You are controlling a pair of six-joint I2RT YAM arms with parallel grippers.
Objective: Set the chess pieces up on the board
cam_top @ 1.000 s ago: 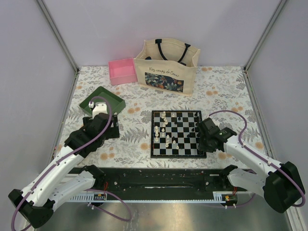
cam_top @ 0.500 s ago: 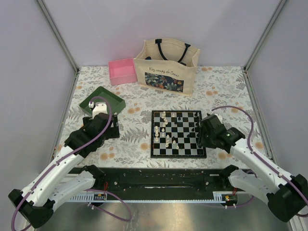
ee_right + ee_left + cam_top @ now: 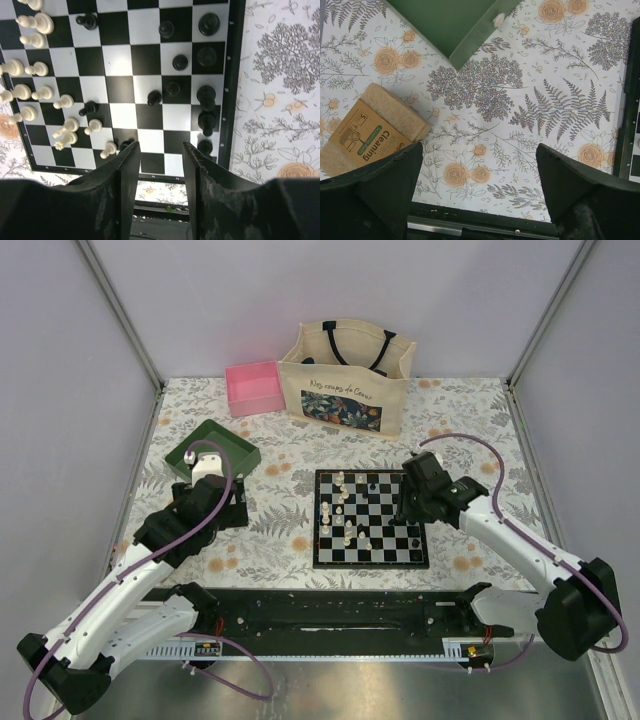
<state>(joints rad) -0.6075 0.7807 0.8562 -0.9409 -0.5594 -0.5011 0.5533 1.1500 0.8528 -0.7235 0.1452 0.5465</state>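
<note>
The board (image 3: 371, 519) lies at mid table with a black border. Cream-white chess pieces (image 3: 31, 91) stand along its left columns and black pieces (image 3: 206, 97) mostly along its right side, a few scattered mid-board. My right gripper (image 3: 407, 502) hovers above the board's right part; in its wrist view its jaws (image 3: 161, 150) stand partly open with nothing between them, above the near squares. My left gripper (image 3: 232, 508) is wide open and empty over the floral cloth (image 3: 485, 95), left of the board.
A green tray (image 3: 211, 449) sits at the left, its corner in the left wrist view (image 3: 460, 30). A sponge pack (image 3: 370, 131) lies by the left fingers. A pink box (image 3: 254, 387) and tote bag (image 3: 346, 378) stand at the back.
My right gripper has moved from the board's right edge up and toward the far side, now over the board's right columns. The left arm has not moved.
</note>
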